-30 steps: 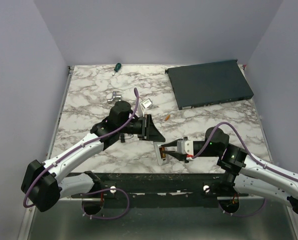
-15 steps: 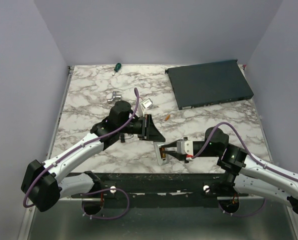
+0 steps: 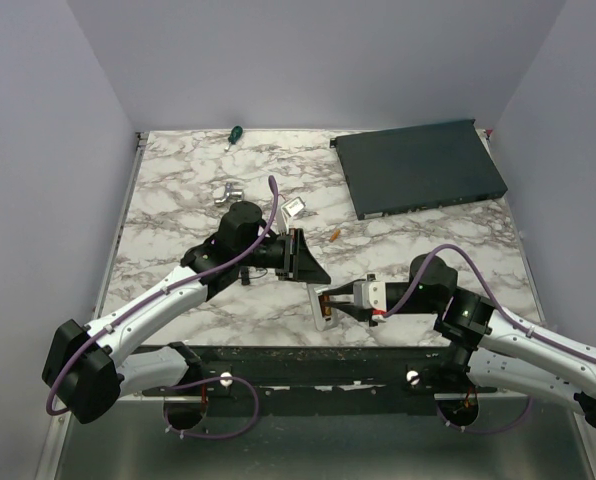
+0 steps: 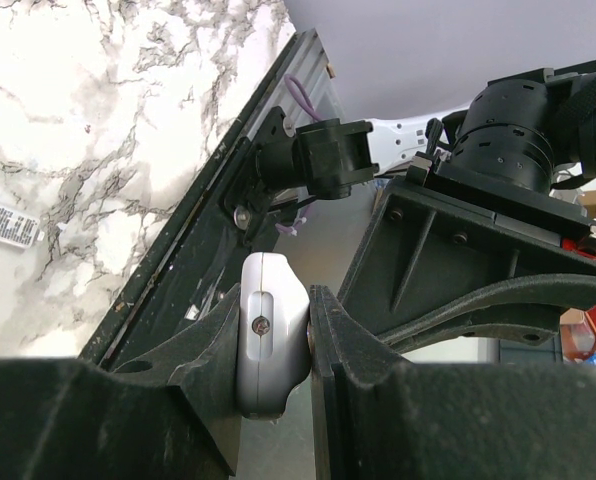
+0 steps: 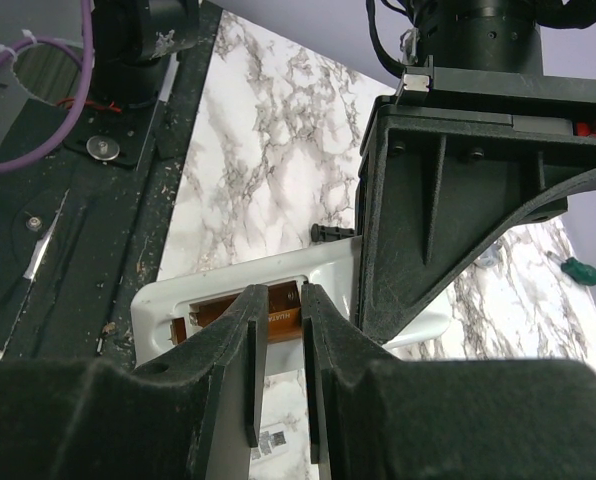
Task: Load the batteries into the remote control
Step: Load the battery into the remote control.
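Note:
My left gripper (image 3: 306,268) (image 4: 275,345) is shut on the white remote control (image 3: 322,306) (image 4: 266,340) and holds it on edge above the table's near side. The remote's (image 5: 228,285) open battery bay faces my right gripper (image 3: 330,302) (image 5: 285,300). One orange battery (image 5: 216,315) lies lengthwise in that bay. The right jaws stand a narrow gap apart with their tips against this battery, which shows through the gap. Another orange battery (image 3: 333,234) lies loose on the marble beyond the left gripper.
A large dark flat box (image 3: 418,165) sits at the back right. A green-handled screwdriver (image 3: 234,133) lies at the back edge. A silver bracket (image 3: 227,192) and a small white piece (image 3: 295,208) lie mid-table. The black base rail (image 3: 308,360) runs along the near edge.
The right jaws have narrowed slightly at the battery bay. Both arms and the remote have hardly moved.

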You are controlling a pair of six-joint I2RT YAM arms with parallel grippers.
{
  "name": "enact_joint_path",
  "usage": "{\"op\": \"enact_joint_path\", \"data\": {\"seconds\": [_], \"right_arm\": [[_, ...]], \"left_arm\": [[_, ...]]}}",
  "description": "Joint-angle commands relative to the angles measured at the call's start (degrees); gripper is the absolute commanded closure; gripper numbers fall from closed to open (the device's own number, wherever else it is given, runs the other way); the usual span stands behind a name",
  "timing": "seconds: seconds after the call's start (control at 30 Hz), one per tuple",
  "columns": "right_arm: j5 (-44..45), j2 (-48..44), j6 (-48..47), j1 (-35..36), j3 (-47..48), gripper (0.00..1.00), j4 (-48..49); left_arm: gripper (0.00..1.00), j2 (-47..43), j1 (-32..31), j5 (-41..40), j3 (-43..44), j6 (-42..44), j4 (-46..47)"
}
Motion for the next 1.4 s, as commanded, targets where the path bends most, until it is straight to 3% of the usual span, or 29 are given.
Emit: {"op": "enact_joint_path", "data": {"seconds": [0.0, 1.37], "right_arm": [[-1.20, 0.79, 0.67, 0.11, 0.55, 0.74, -2.43], [-4.41, 2.43, 1.23, 0.15, 0.81, 0.75, -6.38]], "left_arm": [[1.00, -0.61, -0.28, 2.33, 2.63, -0.02, 1.80], [1.00, -4.11, 1.02, 0.16, 1.75, -1.00, 2.15]]}}
